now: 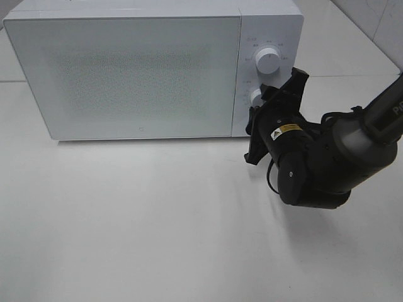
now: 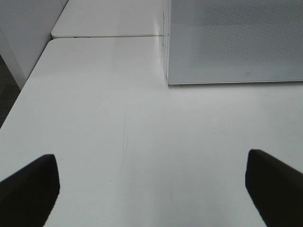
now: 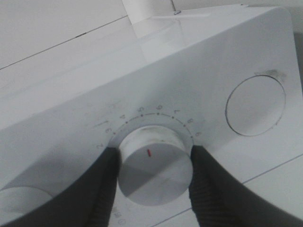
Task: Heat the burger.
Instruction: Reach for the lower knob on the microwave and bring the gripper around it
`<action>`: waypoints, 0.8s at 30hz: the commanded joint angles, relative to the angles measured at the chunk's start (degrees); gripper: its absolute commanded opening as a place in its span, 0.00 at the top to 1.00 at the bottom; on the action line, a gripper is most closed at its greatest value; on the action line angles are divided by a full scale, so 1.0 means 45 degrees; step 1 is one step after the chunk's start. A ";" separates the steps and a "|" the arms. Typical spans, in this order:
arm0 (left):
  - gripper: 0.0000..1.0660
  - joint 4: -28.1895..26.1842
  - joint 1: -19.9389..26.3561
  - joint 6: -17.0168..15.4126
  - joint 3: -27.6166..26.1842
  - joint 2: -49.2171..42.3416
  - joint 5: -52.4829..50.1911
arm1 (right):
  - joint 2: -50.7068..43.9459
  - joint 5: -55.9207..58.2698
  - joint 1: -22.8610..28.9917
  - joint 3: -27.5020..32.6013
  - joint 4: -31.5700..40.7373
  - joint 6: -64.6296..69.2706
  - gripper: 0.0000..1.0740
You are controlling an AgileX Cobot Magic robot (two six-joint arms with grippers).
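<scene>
The burger is out of view in every frame. The white microwave stands at the back of the table with its frosted door closed. My right gripper reaches to the control panel on its right side and is shut on the lower dial. In the right wrist view its dark fingers press both sides of that dial, whose red mark sits near the middle. My left gripper is open over bare table, left of the microwave, with nothing between its fingertips.
An upper dial sits above the gripped one on the panel. The white table stretches in front of the microwave. A seam to a second table top runs behind the left side.
</scene>
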 commanded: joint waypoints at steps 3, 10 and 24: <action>0.06 -0.0115 0.0013 -0.0089 0.0076 -0.0306 -0.0038 | -0.0064 -0.1783 -0.0013 -0.0407 -0.1808 -0.0166 0.91; 0.06 -0.0115 0.0013 -0.0089 0.0076 -0.0306 -0.0038 | -0.0064 -0.1783 -0.0013 -0.0407 -0.1337 -0.0522 0.89; 0.06 -0.0115 0.0013 -0.0089 0.0076 -0.0306 -0.0038 | -0.0064 -0.1808 -0.0013 -0.0407 -0.0509 -0.1095 0.76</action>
